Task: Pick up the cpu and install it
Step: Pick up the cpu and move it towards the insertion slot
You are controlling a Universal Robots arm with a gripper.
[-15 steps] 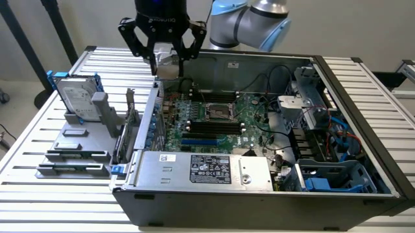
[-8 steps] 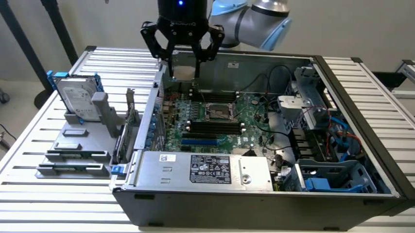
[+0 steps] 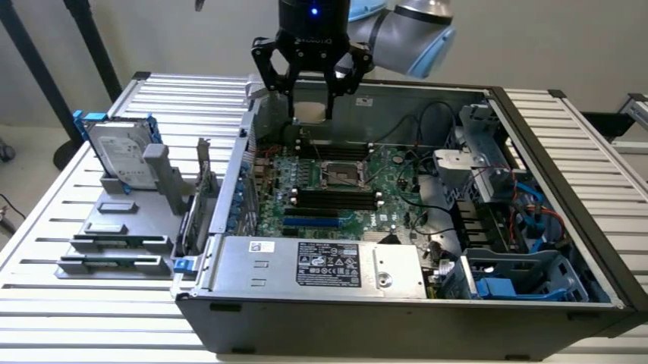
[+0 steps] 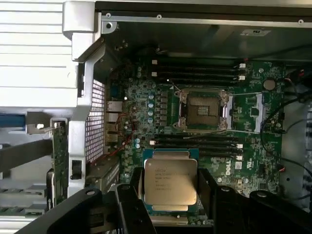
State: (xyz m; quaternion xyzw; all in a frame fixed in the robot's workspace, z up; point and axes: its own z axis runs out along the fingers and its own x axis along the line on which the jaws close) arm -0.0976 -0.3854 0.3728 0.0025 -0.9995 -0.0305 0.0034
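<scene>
above the open computer case [image 3: 405, 322], the arm [image 3: 410, 30] points straight down, its hand [image 3: 311, 114] pinching the cpu [image 4: 170, 181] by its edges.

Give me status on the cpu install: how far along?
Done: pickup. The pincer is shut on the chip, gripping two opposite edges.
In hand: the chip hangs in the air over the green board.
Left: seating. The socket is empty.
</scene>
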